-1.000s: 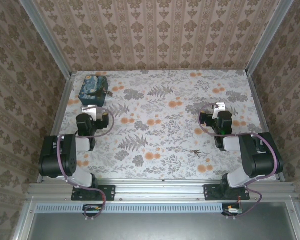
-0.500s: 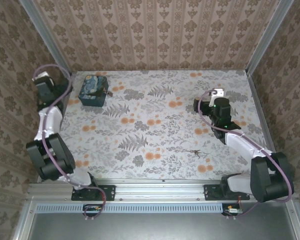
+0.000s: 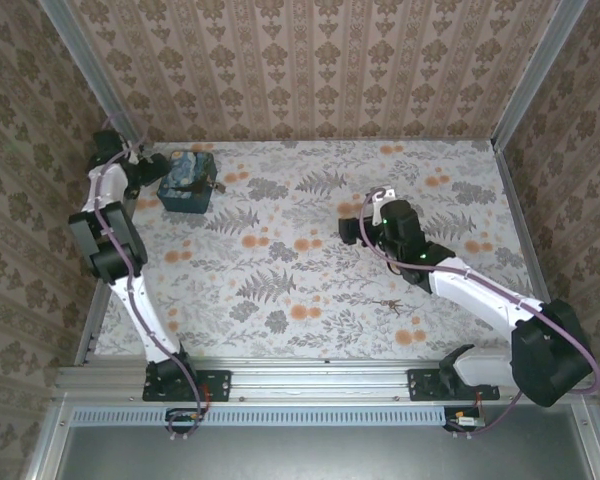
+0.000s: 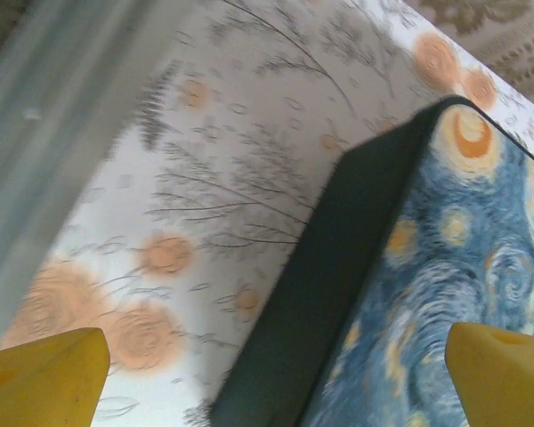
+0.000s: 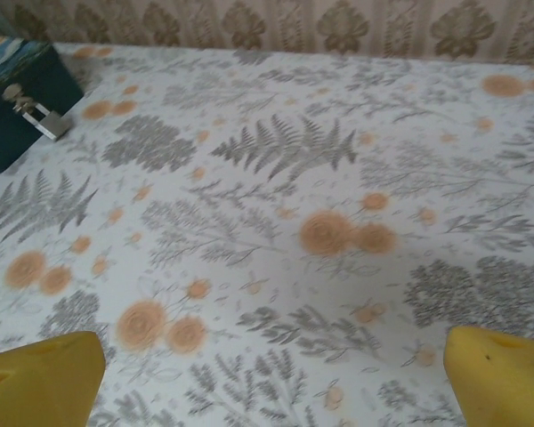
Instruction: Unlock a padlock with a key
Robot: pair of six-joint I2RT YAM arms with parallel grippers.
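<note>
Patterned wallpaper (image 3: 320, 70) closes in on three sides of a table (image 3: 310, 270) covered with a cloth of grey ferns and orange flowers. At the far left corner of it stands a dark teal box (image 3: 187, 183) with a swirling blue and yellow picture on its lid. The padlock (image 5: 37, 114), silver with its shackle closed, hangs on the side of the box that faces the middle of the table.

From where I stand, the left arm reaches up along the left edge, and the left gripper (image 4: 276, 378) hovers just beside the box's outer side, its yellow fingertips (image 4: 44, 378) spread wide apart with nothing between them. The right arm stretches toward the middle of the table. The right gripper (image 5: 271, 378) hangs over bare cloth, well apart from the box, its fingers likewise spread wide and empty.

Nearer the right arm's base, a small dark object (image 3: 390, 303) lies on the cloth, too small to make out.
</note>
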